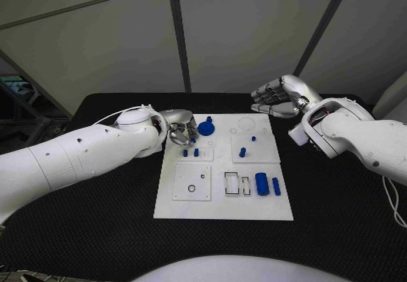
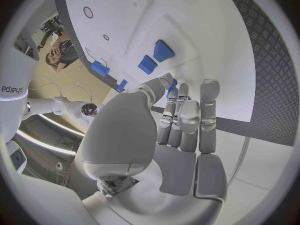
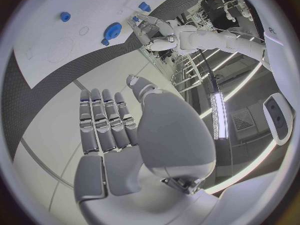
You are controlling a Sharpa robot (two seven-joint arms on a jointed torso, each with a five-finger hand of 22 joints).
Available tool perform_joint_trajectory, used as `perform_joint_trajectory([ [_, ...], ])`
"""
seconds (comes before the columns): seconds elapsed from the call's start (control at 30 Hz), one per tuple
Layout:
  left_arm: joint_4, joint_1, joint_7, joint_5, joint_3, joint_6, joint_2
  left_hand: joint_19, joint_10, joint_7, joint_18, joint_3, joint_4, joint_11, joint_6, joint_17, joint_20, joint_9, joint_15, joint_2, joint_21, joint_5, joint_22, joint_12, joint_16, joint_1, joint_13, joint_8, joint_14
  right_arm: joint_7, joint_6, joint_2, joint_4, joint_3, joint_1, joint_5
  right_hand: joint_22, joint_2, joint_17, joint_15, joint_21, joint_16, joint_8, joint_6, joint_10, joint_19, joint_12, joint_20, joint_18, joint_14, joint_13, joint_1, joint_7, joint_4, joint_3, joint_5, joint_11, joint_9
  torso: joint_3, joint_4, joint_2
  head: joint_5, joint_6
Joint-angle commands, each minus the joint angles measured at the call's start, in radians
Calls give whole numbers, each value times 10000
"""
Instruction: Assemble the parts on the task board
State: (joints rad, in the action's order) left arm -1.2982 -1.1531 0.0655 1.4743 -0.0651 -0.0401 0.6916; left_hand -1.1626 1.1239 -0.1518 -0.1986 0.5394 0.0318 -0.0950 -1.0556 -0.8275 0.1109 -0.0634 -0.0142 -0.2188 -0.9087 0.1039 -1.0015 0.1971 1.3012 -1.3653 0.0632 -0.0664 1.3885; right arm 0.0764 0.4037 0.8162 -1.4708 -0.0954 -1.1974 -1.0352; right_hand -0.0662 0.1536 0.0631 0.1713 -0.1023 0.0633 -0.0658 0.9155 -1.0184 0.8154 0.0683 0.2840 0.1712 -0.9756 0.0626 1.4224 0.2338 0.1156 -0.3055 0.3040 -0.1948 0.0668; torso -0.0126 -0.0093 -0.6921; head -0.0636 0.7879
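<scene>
A white task board (image 1: 222, 208) is lying in the middle of the head view on a black table (image 1: 84, 235). The left hand (image 1: 180, 130) is hovering at the board's upper left edge, just left of a blue round knobbed part (image 1: 206, 127). In the left wrist view its fingers (image 2: 187, 122) are partly curled toward the thumb, with a small blue peg between thumb and fingertips and two blue pegs (image 2: 155, 57) beyond the fingertips.

The right hand (image 1: 280, 97) is hanging over the table just above and to the right of the board's upper right corner, clear of the board. In the right wrist view its fingers (image 3: 106, 122) are stretching out side by side with nothing between them.

Two short blue pegs (image 1: 191, 152) are standing upright left of the board's centre, and two more (image 1: 247, 146) are standing in a raised square plate to the right of centre. Toward the lower right of the board, a blue cylinder (image 1: 262, 184) and a slimmer blue bar (image 1: 276, 186) are lying side by side, just right of rectangular slots (image 1: 236, 183). A square plate with a small ring (image 1: 192, 183) is sitting at the lower left.
</scene>
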Motion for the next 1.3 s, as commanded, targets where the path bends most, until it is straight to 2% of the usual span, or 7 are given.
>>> perform_joint_trajectory([
  [0.03,-4,-13,70,-16,-7,-53,8,76,-98,-30,342,-88,9,6,119,69,12,2,-2,-28,56,-28,26,-74,-81,132,0,46,-95,32,-65,6,-22,-7,-17,-39,7,-68,-9,-9,41,-20,20,14,11,60,-10,16,105,4,-4,0,43,-56,27,53,33,5,-1,-2,5,1,4],
  [0.5,-36,-12,124,-16,-8,-144,85,297,-321,-96,265,-192,46,-71,514,563,92,2,-72,-107,414,-28,239,-241,-274,161,5,60,-305,-242,-281,62,-12,-7,-17,-226,7,-51,-12,4,119,-22,17,33,36,76,-20,21,99,85,-6,8,17,-125,74,-16,35,6,0,2,5,8,-7],
  [0.6,-88,-10,98,-16,-10,-255,172,353,-440,-101,247,-263,59,-91,628,722,111,-1,-89,-124,512,-29,291,-301,-337,160,1,55,-368,-420,-453,93,-8,-7,-17,-521,-38,-82,22,-136,66,146,-20,255,-45,401,5,-56,144,-423,-4,85,-121,-254,88,-177,143,26,6,8,5,15,-10],
  [0.93,-357,-7,-662,-833,-155,-1528,882,623,-483,-190,160,-444,40,-151,418,1582,160,-52,-138,-107,980,-17,599,-279,-685,199,21,-61,-644,-1460,-1274,239,-10,-5,-13,-3248,-362,32,452,-1113,-759,928,-333,1596,-1635,2219,521,-775,146,-2790,22,205,-790,-347,-319,-848,893,116,5,5,9,110,-86],
  [1.1,-521,-6,-1264,-2911,-262,-2050,1397,864,-393,-172,151,-395,53,-148,77,2250,162,-72,-124,-13,1281,-11,718,-209,-1012,148,15,-161,-927,-1978,-1687,318,-72,-1,-7,-4716,-704,95,933,-1476,-1451,1474,-305,1866,-2010,3202,445,-1274,153,-4136,22,213,-932,-407,-311,-930,1086,90,9,8,16,371,-137],
  [1.2,-692,-6,-1954,-5232,-289,-2529,1761,1129,32,-144,144,-345,-65,-62,-121,2706,149,-62,-89,122,1660,-25,906,19,-1240,294,60,-190,-1183,-2280,-1904,348,-157,19,23,-5600,-1033,128,1352,-1622,-2033,1859,-213,1928,-2090,3747,261,-1654,118,-4893,14,171,-998,-440,-202,-935,1154,52,6,2,13,591,-224],
  [1.3,-937,-3,-2688,-7371,-296,-2939,2029,1163,387,-100,138,-393,-179,33,-224,2679,111,-56,-27,169,1872,-33,1039,222,-1204,448,101,-199,-1173,-2492,-2052,353,-201,53,68,-6183,-1309,165,1724,-1672,-2487,2263,-116,1917,-2040,4048,82,-1836,119,-5315,9,109,-1019,-430,-127,-948,1175,27,14,9,15,745,-270],
])
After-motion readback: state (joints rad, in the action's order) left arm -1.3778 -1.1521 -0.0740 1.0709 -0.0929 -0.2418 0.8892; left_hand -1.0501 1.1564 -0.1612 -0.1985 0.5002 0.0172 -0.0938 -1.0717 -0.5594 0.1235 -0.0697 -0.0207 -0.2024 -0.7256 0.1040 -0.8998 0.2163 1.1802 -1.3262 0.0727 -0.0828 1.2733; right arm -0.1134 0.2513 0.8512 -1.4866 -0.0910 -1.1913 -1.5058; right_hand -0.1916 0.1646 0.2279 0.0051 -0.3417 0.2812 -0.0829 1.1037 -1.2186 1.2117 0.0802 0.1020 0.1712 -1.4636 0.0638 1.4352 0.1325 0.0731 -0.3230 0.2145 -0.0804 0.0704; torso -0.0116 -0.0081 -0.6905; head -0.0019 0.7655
